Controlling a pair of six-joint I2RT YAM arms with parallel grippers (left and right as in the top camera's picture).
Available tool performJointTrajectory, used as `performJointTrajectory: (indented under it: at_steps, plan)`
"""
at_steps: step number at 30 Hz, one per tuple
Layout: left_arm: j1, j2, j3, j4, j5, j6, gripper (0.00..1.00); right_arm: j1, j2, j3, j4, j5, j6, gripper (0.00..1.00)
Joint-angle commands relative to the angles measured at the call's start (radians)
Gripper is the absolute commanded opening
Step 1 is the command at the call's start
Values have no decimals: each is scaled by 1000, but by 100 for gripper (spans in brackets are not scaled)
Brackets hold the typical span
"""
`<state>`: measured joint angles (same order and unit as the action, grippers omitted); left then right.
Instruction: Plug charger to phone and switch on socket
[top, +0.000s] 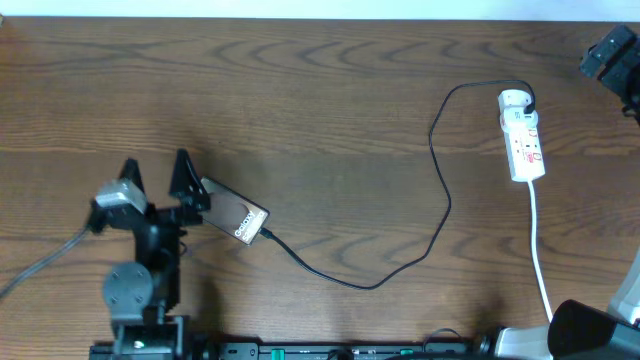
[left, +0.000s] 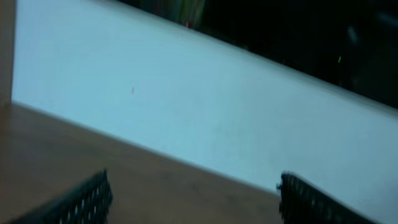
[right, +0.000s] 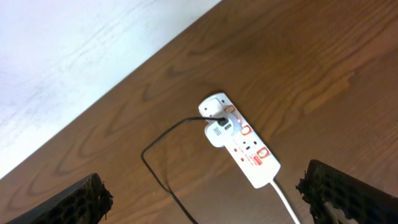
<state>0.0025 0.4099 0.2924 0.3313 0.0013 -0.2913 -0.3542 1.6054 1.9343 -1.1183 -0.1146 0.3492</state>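
Observation:
The phone (top: 233, 214), a dark-brown slab with white lettering, lies tilted at lower left. The charger (top: 442, 186), a thin black cable, runs from the phone's lower right end in a loop up to the socket (top: 522, 136), a white power strip at the right; both also show in the right wrist view, the cable (right: 163, 177) and the strip (right: 244, 140) with a white plug in it. My left gripper (top: 157, 172) is open just left of the phone, one finger overlapping its edge in view, but high above it. My right gripper (right: 202, 199) is open, high above the strip.
The strip's white cord (top: 540, 262) runs down to the table's front edge. The right arm's base (top: 585, 332) sits at lower right, the left arm's base (top: 135, 300) at lower left. A pale wall (left: 199, 99) lies beyond the table's far edge.

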Motion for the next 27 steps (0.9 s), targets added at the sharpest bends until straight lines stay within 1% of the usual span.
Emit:
performJointTrajectory:
  at_steps: [1,2,3,6,9,12,14,27]
  plan:
    - [-4,-91,-166,60,-21,10,84,2,-3,0,-1,8,10,99]
    - [-4,-141,-241,67,-21,10,84,2,-3,0,-1,8,10,99]
    - [-4,-169,-279,67,-21,10,84,2,-3,0,-1,8,10,99]
    - [-3,-243,-288,-90,-22,6,84,2,-3,0,-1,8,10,99]
    - [-3,-303,-288,-213,-22,7,84,2,-3,0,-1,8,10,99]
    - [-3,-378,-288,-388,-21,6,84,2,-3,0,-1,8,10,99]
    - [-3,-410,-286,-396,-21,10,84,2,-3,0,-1,8,10,99]
    - [-3,-405,-287,-406,-20,10,84,2,-3,0,-1,8,10,99]
